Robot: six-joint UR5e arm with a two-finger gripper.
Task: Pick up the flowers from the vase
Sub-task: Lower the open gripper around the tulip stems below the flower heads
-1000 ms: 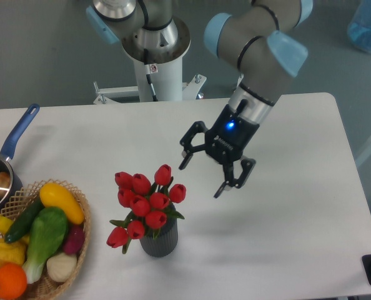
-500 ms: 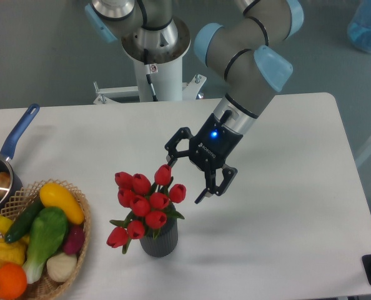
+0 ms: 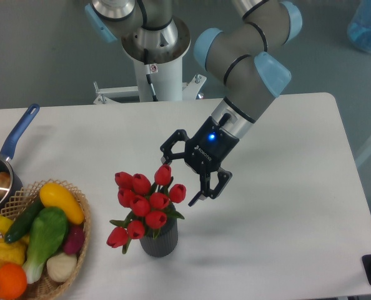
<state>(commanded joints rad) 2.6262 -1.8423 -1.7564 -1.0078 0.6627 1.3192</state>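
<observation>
Red tulips, the flowers [image 3: 145,203], stand ungrasped in the vase [image 3: 159,240] at lower centre, the spread-fingered gripper [image 3: 180,179] poised beside them, lifting yet to come.

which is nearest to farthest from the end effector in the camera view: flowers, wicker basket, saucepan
From the end effector, open:
1. The flowers, right beside it on the image's left, in the vase.
2. The wicker basket, lower left.
3. The saucepan, far left edge of the table.
</observation>
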